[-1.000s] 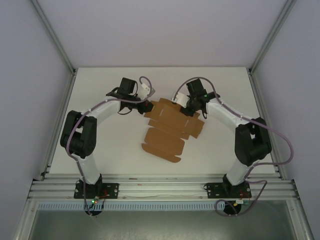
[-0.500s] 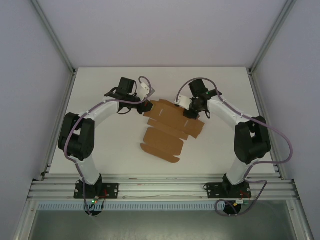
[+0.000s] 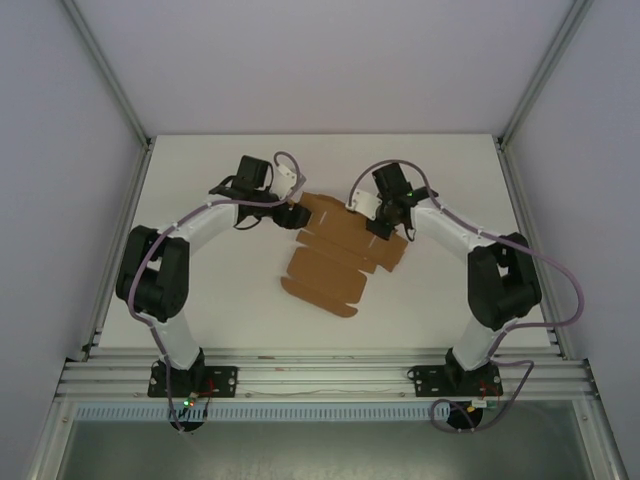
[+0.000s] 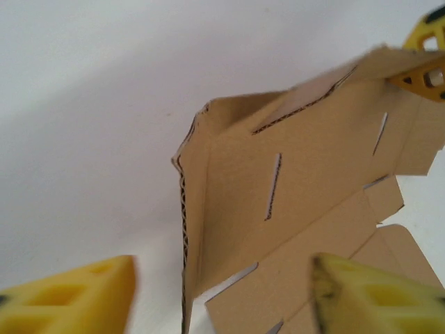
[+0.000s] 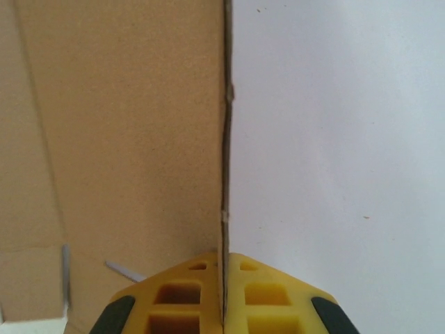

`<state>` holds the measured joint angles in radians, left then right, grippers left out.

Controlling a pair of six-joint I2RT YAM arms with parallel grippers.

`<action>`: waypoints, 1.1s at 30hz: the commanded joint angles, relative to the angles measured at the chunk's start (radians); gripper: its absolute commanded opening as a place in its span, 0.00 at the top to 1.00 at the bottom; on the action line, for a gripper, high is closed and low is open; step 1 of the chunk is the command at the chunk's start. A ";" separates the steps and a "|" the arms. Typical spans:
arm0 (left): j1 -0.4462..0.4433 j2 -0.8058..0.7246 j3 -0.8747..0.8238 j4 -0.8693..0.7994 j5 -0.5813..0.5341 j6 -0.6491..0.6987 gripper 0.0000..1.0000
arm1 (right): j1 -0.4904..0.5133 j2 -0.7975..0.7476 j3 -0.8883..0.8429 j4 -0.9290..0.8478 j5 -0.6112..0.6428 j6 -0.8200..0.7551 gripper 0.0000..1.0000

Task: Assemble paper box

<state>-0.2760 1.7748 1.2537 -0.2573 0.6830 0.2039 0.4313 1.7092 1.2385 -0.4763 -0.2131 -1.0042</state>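
1. Bench (image 3: 450, 300): the box (image 3: 335, 262) lay mid-bench, mostly unfolded, with its long axis running near to far.
2. Right hand (image 5: 224, 263): clamped on the edge of the far-right flap, holding it raised.
3. Left hand (image 4: 224, 278): open, straddling the far-left flap, and judged the nearer hand for that fold.

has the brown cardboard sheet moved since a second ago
Yes, slightly: the flat brown cardboard sheet has shifted toward the far table edge, its near end further from the aluminium rail.
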 commanded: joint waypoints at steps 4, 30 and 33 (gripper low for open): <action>-0.004 -0.097 0.064 0.028 -0.132 -0.312 0.00 | 0.070 -0.064 -0.085 0.226 0.218 -0.003 1.00; -0.075 0.078 0.280 -0.066 0.010 -0.460 0.57 | 0.138 -0.067 -0.083 0.314 0.360 0.116 1.00; -0.079 0.093 0.262 -0.027 0.058 -0.492 0.58 | 0.139 -0.067 -0.080 0.316 0.359 0.121 1.00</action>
<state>-0.3519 1.8400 1.5013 -0.2775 0.7341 -0.2802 0.5652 1.6676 1.1290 -0.1780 0.1173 -0.9142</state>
